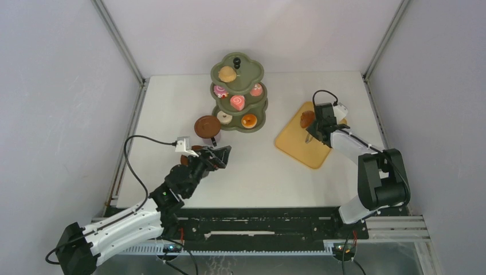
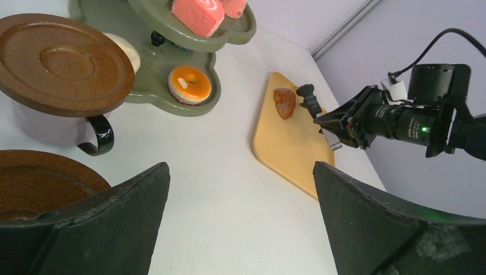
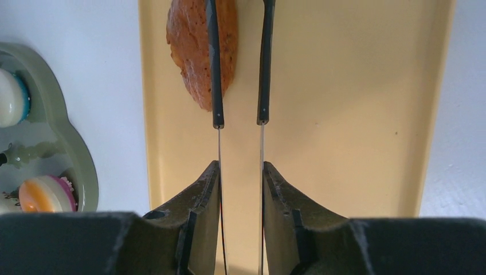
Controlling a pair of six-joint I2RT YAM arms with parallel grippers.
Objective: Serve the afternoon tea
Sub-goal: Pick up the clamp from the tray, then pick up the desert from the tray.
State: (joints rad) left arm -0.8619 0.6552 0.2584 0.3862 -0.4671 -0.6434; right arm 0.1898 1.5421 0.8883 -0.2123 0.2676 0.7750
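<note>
Pickup step, I'd say: right gripper (image 3: 240, 172) jaws clamped on black tongs (image 3: 215, 69) over brown bun (image 3: 192, 51) on tray (image 3: 344, 114), right of stand (image 1: 252, 71). Next: ease squeeze, shift tongs to straddle bun; left gripper (image 2: 240, 172) jaws apart, empty, near-left of stand.

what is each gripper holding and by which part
The right gripper holds the black tongs by their thin metal arms, behind the black tips. The left gripper is open, holding nothing.

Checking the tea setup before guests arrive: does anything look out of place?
Yes. A brown saucer sits on top of a cup beside the green stand, like a lid, instead of underneath it.
</note>
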